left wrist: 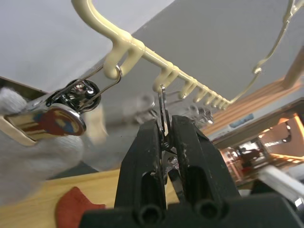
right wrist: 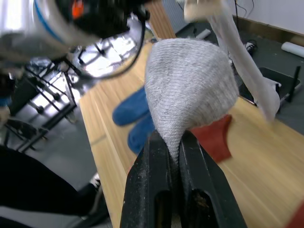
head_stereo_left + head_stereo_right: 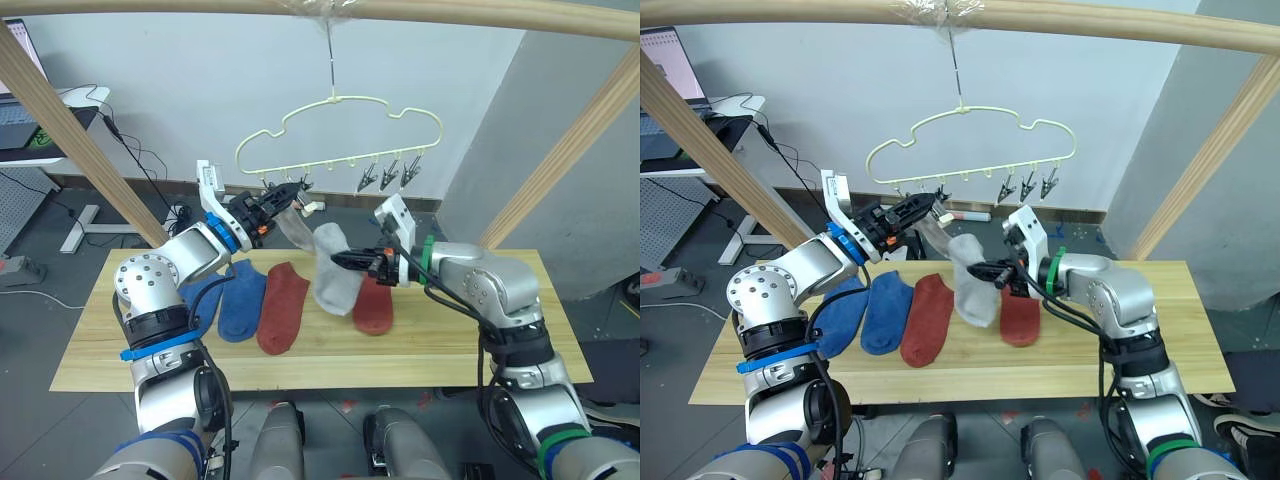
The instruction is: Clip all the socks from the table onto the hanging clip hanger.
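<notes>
Socks — two blue (image 3: 232, 298) and two red (image 3: 283, 306) — lie mid-table (image 3: 330, 360). One grey sock (image 3: 295, 228) hangs from the hanger (image 3: 340, 135). The right gripper (image 3: 336, 260) pinches another grey sock (image 3: 336, 272) above the table; the left gripper (image 3: 296, 190) squeezes a clip (image 1: 164, 118).

Silver-grey jointed arms, blue bands on the left, green on the right, black cables.

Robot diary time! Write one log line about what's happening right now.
left gripper: shut on clip | right gripper: shut on grey sock | clip hanger: one grey sock hung
</notes>
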You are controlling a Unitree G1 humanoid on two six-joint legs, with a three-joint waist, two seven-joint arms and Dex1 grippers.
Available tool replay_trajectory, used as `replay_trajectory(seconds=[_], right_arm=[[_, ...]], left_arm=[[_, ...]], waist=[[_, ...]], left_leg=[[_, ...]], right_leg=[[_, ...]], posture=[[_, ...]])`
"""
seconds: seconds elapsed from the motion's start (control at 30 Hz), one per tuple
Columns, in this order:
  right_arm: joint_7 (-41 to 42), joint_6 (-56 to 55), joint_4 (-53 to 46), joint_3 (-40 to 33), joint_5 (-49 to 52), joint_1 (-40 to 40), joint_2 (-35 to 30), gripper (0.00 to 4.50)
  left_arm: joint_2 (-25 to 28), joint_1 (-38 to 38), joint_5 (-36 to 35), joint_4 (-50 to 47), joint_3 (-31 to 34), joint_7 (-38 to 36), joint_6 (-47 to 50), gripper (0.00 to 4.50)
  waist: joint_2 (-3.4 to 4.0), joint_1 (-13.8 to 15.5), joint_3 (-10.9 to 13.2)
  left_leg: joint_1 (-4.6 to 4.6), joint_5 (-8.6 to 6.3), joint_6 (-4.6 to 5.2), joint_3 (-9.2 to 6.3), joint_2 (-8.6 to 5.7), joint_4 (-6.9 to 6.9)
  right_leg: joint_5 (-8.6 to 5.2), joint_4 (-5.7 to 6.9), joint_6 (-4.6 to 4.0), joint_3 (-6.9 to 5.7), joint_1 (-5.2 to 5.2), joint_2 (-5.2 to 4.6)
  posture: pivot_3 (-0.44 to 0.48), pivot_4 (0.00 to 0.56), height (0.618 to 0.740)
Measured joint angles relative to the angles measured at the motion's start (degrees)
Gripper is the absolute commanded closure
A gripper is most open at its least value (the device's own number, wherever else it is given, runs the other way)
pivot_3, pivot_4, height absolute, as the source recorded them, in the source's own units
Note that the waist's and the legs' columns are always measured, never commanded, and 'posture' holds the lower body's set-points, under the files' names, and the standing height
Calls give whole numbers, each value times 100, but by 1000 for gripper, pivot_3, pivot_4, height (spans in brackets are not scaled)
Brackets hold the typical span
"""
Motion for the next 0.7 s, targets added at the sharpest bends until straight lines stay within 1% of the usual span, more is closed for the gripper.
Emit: replay_trajectory(seconds=[0.13,0.47,0.7], right_arm=[[-65,41,168,-149,175,-135,62,4431],[-93,56,258,-61,285,-118,83,4431],[-106,2,457,0,285,-78,83,4431]], left_arm=[[-3,80,-122,-138,-24,117,-4,4442],[-28,184,-556,-224,-24,399,-49,4442],[10,191,-656,-228,-102,475,-66,4442]], waist=[[0,-4,0],[0,2,0],[0,3,0]], left_leg=[[-1,0,0,0,5,-4],[-3,0,0,6,4,-4],[-4,0,0,7,4,-4]], right_leg=[[1,0,-3,1,-5,3],[1,2,-2,1,-11,3],[1,2,-2,1,-13,4]], posture=[[47,200,740],[65,197,740],[62,198,740]])
